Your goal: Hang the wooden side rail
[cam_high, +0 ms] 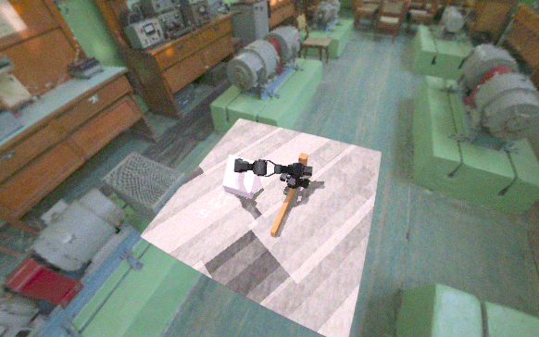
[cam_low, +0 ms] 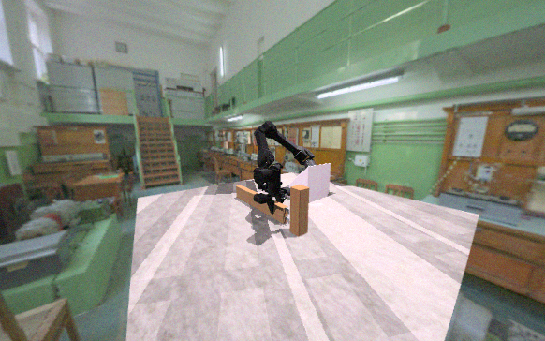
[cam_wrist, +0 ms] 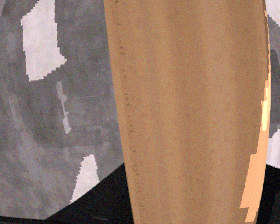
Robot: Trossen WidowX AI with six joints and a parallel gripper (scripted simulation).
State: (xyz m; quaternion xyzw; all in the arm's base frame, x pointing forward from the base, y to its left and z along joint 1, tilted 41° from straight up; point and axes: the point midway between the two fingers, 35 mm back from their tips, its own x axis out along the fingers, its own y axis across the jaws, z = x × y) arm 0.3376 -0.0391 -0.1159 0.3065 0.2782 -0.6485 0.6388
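Note:
The wooden side rail (cam_high: 282, 217) (cam_low: 246, 193) (cam_wrist: 191, 100) runs away from the headboard post (cam_high: 303, 157) (cam_low: 299, 211). My gripper (cam_high: 296, 181) (cam_low: 268, 201) is shut on the rail near its hook end, with a black finger on either side in the wrist view. The hook end is close beside the upright post and looks a little above the table in the exterior view. The steel hooks at that end cannot be seen. Whether they sit on the pins cannot be told; the slot and pins are hidden. The far end appears low, at the table surface.
A pale white-lilac block (cam_high: 241, 182) (cam_low: 320, 182) stands by the arm's base, to one side of the rail and post. The table (cam_high: 332, 241) (cam_low: 213, 281) has striped light and dark patches. The arm reaches over from the block's side.

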